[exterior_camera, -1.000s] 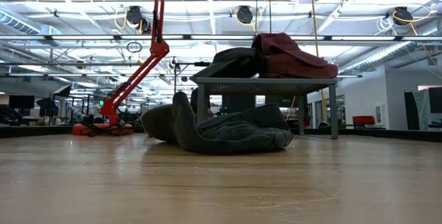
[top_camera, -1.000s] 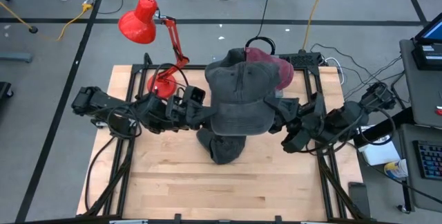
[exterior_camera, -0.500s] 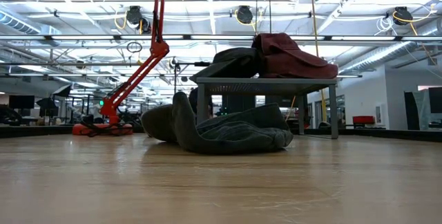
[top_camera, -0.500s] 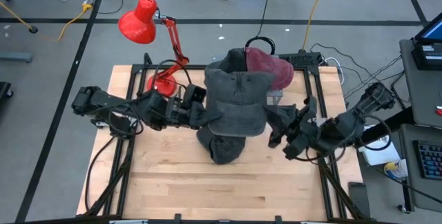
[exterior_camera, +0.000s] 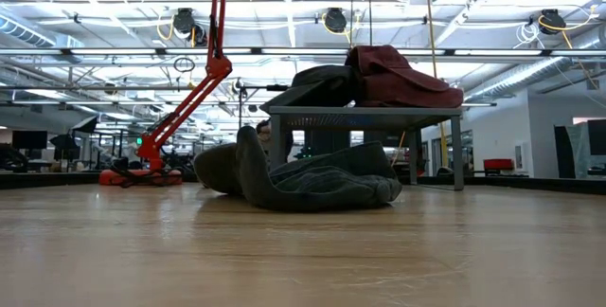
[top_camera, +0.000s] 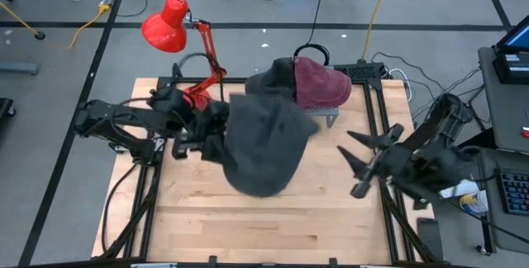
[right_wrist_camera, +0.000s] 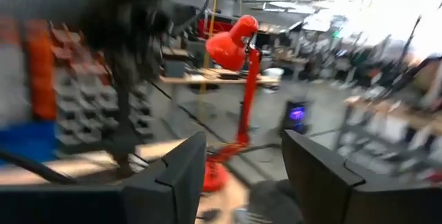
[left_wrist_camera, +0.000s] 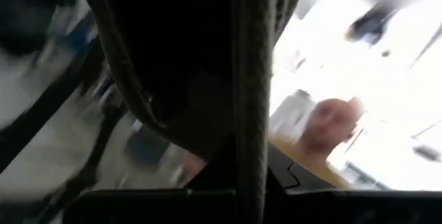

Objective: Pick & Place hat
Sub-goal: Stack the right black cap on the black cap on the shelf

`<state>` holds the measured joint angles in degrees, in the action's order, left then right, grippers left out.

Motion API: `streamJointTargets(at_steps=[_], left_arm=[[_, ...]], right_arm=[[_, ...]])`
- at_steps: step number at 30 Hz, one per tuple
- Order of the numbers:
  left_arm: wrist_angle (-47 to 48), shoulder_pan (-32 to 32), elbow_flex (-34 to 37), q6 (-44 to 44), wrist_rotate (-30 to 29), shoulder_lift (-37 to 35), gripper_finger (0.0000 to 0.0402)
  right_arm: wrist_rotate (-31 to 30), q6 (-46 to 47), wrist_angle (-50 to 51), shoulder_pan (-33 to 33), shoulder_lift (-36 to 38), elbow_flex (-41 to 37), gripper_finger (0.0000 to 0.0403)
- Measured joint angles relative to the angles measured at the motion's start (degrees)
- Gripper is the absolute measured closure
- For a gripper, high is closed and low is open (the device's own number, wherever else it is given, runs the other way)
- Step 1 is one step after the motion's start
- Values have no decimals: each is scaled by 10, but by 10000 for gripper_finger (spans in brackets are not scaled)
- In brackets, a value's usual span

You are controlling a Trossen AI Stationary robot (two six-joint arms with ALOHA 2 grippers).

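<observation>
A dark grey hat [top_camera: 264, 145] hangs in the air over the middle of the table, with my left gripper [top_camera: 218, 138] shut on its left side. It does not show in the low view. Under it a second grey hat [exterior_camera: 312, 179] lies crumpled on the wood. A maroon hat [top_camera: 321, 83] and another dark hat [top_camera: 266, 78] rest on a small grey stand [exterior_camera: 365, 116] at the far side. My right gripper [top_camera: 354, 162] stands open at the right, apart from every hat, with nothing between its fingers [right_wrist_camera: 181, 175]. My left gripper pinches an edge of the grey hat [left_wrist_camera: 250, 172] between its two fingers, coming level from the table's left. The cloth edge runs away from the fingers, with the hat's dark hollow [left_wrist_camera: 179, 65] beside it. The hat droops to the right of the gripper, lifted clear.
A red desk lamp [top_camera: 169, 26] stands at the far left corner on its base [top_camera: 193, 98], its arm reaching up over the table's edge. Bare wood lies along the near side [top_camera: 273, 227]. A person shows beyond the far edge [exterior_camera: 264, 133].
My left gripper has shut on the grey hat's left side and drawn back toward the table's left and near edge. My right gripper has opened, let go of the hat and pulled away to the right and near side. The hat has swung left and sagged.
</observation>
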<state>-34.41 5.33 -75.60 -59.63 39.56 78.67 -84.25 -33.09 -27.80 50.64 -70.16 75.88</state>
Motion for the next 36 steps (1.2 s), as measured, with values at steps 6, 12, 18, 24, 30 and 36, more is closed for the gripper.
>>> streamJointTargets(at_steps=[6, 12, 18, 24, 30, 36], left_arm=[[265, 12, 0, 162, 4, -55, 393], [454, 29, 0, 266, -100, -114, 393], [589, 61, 0, 318, -219, -169, 393], [656, 102, 0, 353, -324, -196, 393], [740, 128, -13, 369, -347, -192, 393], [904, 142, -109, 414, -395, -146, 393]], right_arm=[[0, 67, -8, 28, 33, 0, 213], [19, 86, -7, 41, 59, 0, 213], [111, 76, 0, 34, 69, 0, 213], [193, -11, 30, -36, 59, 0, 213], [287, 55, 83, -157, 62, 1, 213], [443, 207, 200, -280, 57, 1, 213]])
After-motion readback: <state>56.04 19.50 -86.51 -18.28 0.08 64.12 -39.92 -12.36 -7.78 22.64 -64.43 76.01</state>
